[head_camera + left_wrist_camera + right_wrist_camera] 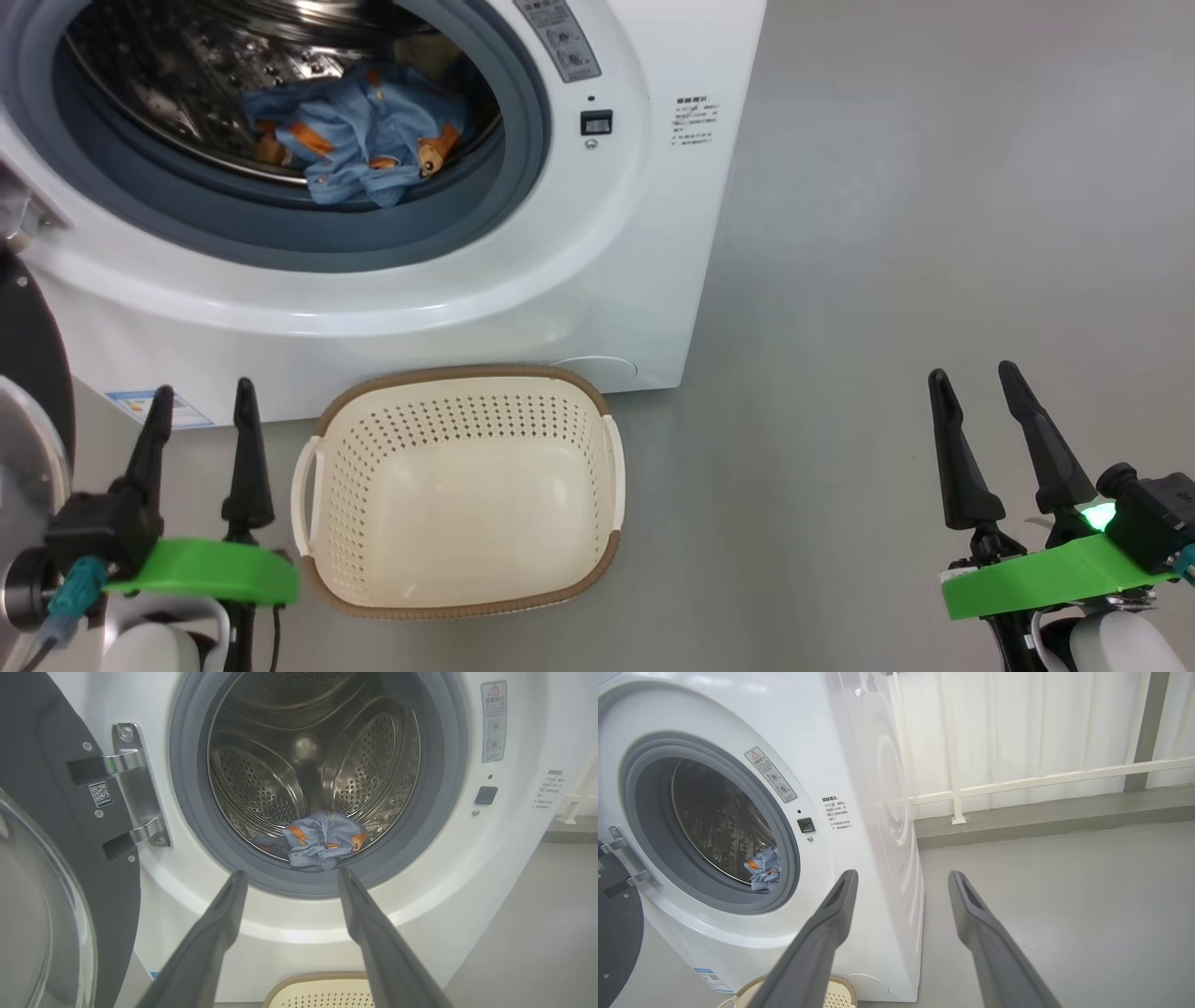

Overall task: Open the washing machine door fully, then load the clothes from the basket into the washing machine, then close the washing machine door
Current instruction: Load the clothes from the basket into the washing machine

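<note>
The white washing machine [616, 243] stands with its door [51, 868] swung open to the left. Light blue clothes [359, 140] with orange prints lie at the front of the steel drum, also clear in the left wrist view as clothes [322, 840]. The cream basket [597, 523] sits on the floor before the machine with nothing inside. My left gripper [203, 411] hangs open just left of the basket, its fingers empty. My right gripper [976, 397] is open over bare floor, well right of the basket.
Grey floor [934, 233] stretches to the right of the machine. A white railing [1041, 779] and a low ledge run behind it. The open door's black rim and glass [28, 411] crowd the left side, close to my left arm.
</note>
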### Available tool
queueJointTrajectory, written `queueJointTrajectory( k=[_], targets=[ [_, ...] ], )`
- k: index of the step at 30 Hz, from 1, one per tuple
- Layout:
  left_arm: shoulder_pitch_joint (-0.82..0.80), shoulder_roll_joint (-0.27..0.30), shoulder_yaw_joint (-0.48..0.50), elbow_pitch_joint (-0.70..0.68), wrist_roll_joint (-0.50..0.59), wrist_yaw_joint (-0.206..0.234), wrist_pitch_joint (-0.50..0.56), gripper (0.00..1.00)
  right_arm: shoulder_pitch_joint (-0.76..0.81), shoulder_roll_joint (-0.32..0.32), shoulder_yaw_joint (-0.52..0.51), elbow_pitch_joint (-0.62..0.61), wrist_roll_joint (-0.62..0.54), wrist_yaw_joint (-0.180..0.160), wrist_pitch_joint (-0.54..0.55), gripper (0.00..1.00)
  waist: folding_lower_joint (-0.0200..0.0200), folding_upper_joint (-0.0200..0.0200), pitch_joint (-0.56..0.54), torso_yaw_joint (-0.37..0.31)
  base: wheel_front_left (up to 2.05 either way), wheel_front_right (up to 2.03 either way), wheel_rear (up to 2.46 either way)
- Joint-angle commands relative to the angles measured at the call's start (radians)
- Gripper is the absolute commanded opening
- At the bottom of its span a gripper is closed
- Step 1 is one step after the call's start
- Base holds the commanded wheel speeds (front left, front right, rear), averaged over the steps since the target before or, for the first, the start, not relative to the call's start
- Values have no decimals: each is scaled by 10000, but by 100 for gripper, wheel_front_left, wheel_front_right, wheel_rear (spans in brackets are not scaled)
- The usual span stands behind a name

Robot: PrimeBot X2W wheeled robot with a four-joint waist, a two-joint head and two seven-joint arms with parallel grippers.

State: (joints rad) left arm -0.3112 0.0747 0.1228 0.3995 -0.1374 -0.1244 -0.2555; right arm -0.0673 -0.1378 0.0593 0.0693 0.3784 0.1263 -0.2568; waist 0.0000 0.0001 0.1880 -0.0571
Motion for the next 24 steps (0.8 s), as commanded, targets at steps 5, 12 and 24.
queueJointTrajectory(
  k=[5,12,24],
  targets=[
    [615,115,396,-774,103,-38,-62,100,172,-183,144,-260,-8,44,-49,100,0,-1,-159,89,0,0,0],
    [1258,24,471,-1178,96,-49,-63,100,288,-166,91,-248,2,44,-49,100,0,-1,-332,97,0,0,0],
    [1466,-72,463,-1354,40,-57,-63,100,380,-174,69,-299,-9,44,-49,100,0,-1,-417,94,0,0,0]
  ],
)
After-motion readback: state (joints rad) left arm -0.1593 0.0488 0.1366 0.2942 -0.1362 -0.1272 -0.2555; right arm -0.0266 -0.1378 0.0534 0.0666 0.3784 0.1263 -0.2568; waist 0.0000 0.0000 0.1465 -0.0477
